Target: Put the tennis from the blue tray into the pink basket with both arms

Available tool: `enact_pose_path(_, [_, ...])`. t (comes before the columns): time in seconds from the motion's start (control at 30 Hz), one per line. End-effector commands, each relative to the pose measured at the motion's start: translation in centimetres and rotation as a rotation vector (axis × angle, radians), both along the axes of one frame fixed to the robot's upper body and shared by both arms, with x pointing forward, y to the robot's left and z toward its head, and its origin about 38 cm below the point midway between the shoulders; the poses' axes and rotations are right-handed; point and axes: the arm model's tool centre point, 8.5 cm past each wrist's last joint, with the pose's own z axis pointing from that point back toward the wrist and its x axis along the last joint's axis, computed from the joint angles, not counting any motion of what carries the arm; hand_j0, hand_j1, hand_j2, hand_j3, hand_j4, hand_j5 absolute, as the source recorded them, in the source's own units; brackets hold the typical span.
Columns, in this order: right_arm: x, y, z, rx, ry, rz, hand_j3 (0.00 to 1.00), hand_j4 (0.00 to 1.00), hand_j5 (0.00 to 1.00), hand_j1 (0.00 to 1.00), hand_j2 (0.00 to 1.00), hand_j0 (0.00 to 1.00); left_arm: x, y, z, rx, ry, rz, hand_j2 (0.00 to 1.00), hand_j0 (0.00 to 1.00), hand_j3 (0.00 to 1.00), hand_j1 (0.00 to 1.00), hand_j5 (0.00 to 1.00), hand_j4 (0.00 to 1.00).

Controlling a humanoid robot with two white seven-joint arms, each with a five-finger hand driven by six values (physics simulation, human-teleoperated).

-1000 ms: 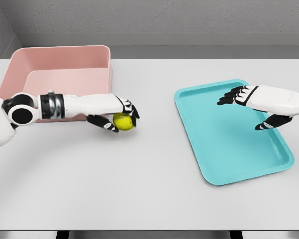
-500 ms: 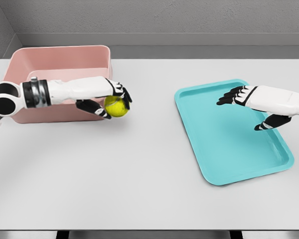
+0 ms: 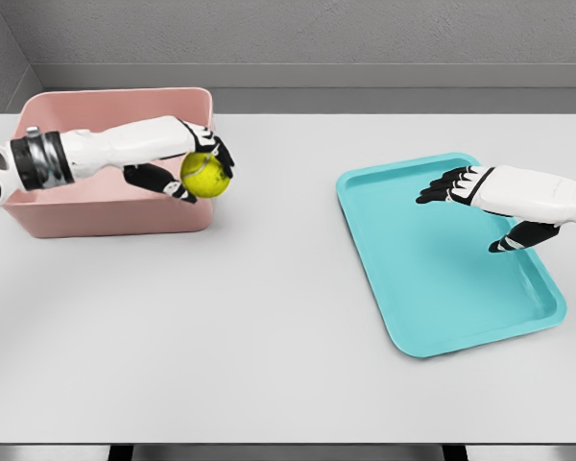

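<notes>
My left hand [image 3: 200, 169] is shut on the yellow-green tennis ball [image 3: 204, 177], held in the air over the right front corner of the pink basket [image 3: 106, 219]. Its arm reaches in from the left across the basket's inside. The blue tray [image 3: 442, 288] lies on the right of the table with nothing on it. Over the tray's far right part hovers my right hand [image 3: 472, 211], fingers spread and holding nothing.
The white table [image 3: 269, 327] carries only the basket at the back left and the tray at the right. A grey wall runs behind the table's far edge.
My left hand has lifted the ball up and back to the left, from beside the basket's front right corner to above its rim. The right hand has stayed in place.
</notes>
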Motion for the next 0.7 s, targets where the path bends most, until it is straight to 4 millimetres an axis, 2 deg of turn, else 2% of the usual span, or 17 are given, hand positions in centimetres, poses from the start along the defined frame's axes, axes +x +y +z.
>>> enact_pose_path(0.0, [0.0,0.1,0.0,0.007,0.004,-0.002,1.0,1.0,1.0,1.0,1.0,1.0,0.2,0.6,0.6,-0.013,-0.007,0.019,0.57,0.57,0.57,0.57,0.57,0.57])
enact_pose_path(0.4, [0.2,0.0,-0.4,0.006,0.015,-0.007,1.0,1.0,1.0,1.0,1.0,1.0,1.8,4.1,-0.1,0.0,0.01,0.134,0.57,0.57,0.57,0.57,0.57,0.57])
enact_pose_path(0.47, [0.2,0.0,-0.3,0.004,0.014,-0.006,1.0,1.0,1.0,1.0,1.0,1.0,2.4,5.0,0.4,-0.005,-0.005,0.168,0.57,0.57,0.57,0.57,0.57,0.57])
enact_pose_path(0.67, [0.2,0.0,-0.4,0.005,0.016,-0.007,1.0,1.0,1.0,1.0,1.0,1.0,3.3,6.8,-0.5,0.006,0.017,0.233,0.57,0.57,0.57,0.57,0.57,0.57])
